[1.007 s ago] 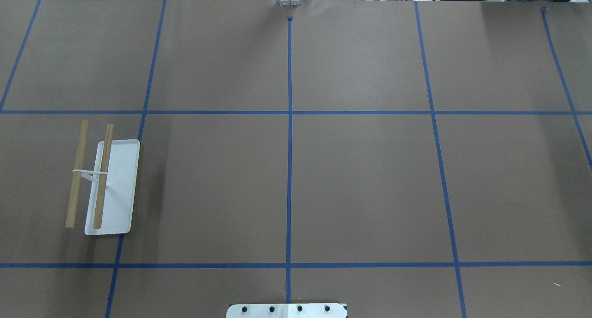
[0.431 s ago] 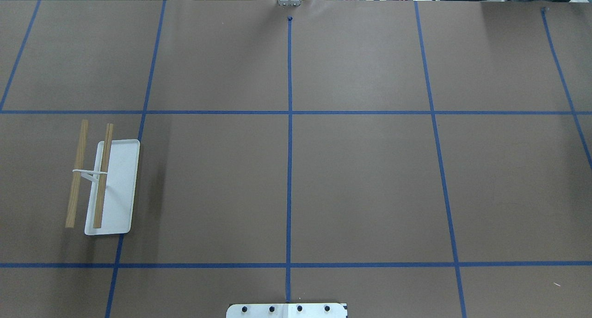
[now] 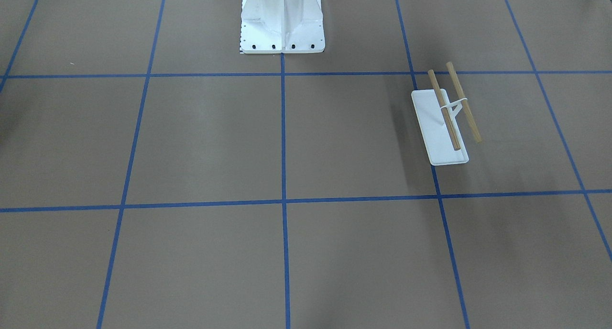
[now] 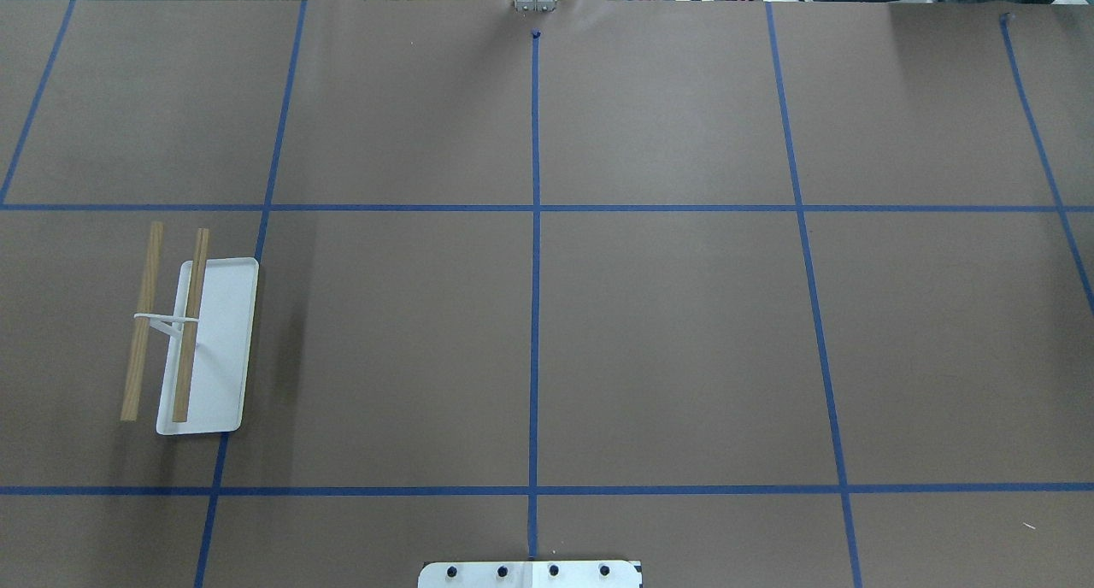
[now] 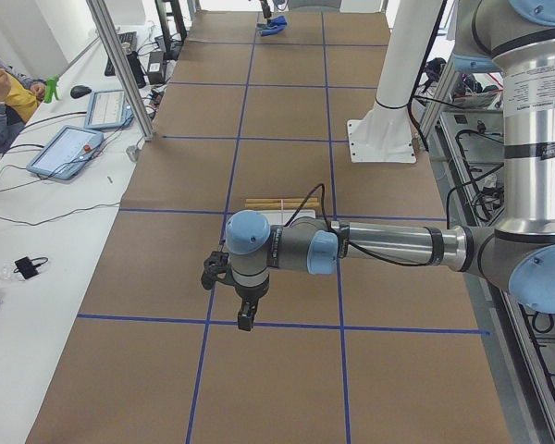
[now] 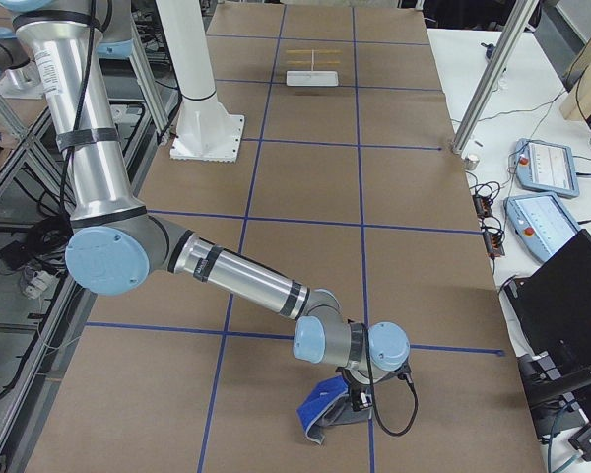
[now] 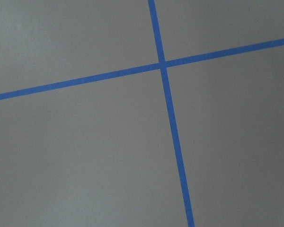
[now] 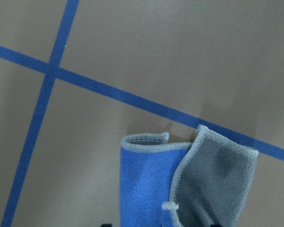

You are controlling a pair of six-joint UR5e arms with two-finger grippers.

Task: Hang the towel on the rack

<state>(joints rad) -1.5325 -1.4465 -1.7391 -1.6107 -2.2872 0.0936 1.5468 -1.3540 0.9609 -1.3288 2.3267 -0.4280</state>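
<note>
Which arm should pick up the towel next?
Right. Its gripper is down at the towel, at the table end far from the rack. The left gripper hangs near the rack, far from the towel.

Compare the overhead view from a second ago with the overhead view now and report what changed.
Nothing visibly changed. The rack stands in the same spot, at the same angle, with nothing hung on it, and nothing else has come into the overhead view.

text: none legible | labels: none | brands: none | numbers: none
</note>
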